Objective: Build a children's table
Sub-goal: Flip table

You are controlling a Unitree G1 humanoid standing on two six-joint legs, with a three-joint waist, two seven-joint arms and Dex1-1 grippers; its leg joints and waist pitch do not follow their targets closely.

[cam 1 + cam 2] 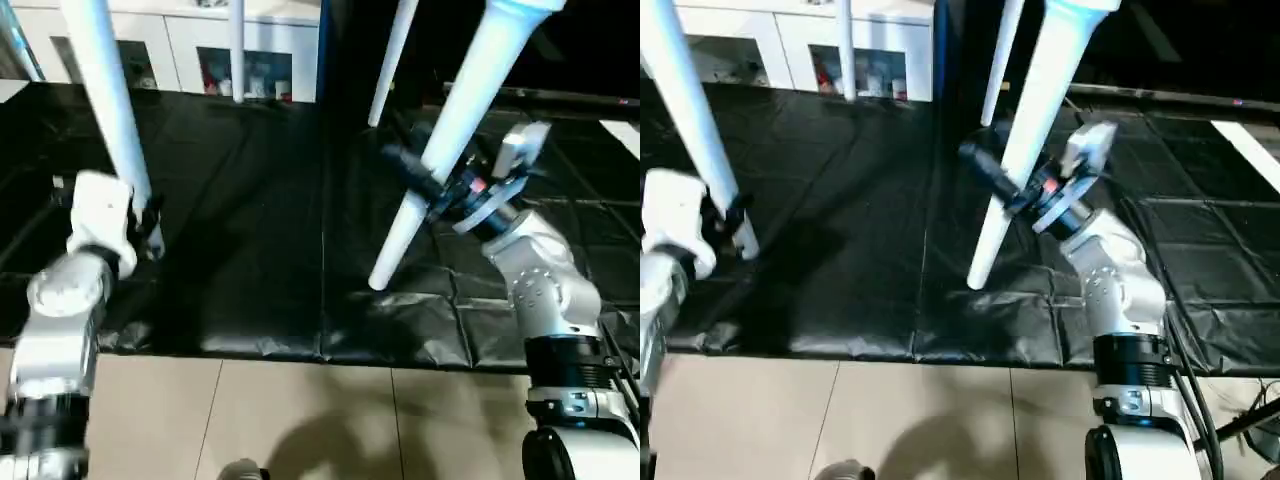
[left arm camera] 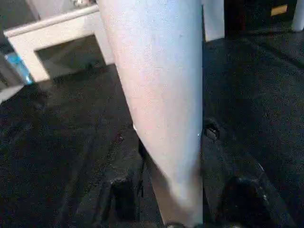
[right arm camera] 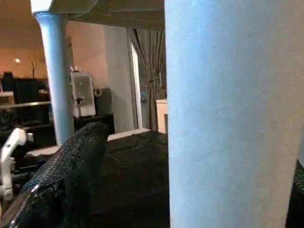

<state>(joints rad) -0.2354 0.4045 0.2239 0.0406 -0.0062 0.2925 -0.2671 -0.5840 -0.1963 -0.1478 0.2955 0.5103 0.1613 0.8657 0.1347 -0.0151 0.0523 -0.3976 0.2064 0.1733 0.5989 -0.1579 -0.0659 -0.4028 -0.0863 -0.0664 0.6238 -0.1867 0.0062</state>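
Note:
The children's table is upright but tilted, its left side held up off the mat, and the underside of its white top [image 3: 95, 7] shows in the right wrist view. My left gripper [image 1: 148, 218] is shut on the near left leg [image 1: 112, 100], close to its lower end; the leg [image 2: 161, 104] runs between the two black fingers [image 2: 121, 194]. My right gripper [image 1: 425, 190] stands open around the near right leg [image 1: 455, 130], with a gap between one finger [image 3: 71, 180] and the leg [image 3: 228, 123]. That leg slants, and its tip [image 1: 380, 278] is at the black mat. Two far legs [image 1: 237, 50] [image 1: 392, 60] stand behind.
A black mat [image 1: 250, 250] covers the floor under the table, with pale tiles [image 1: 300, 420] in front of it. A white cabinet with glass doors [image 1: 260, 60] stands at the back.

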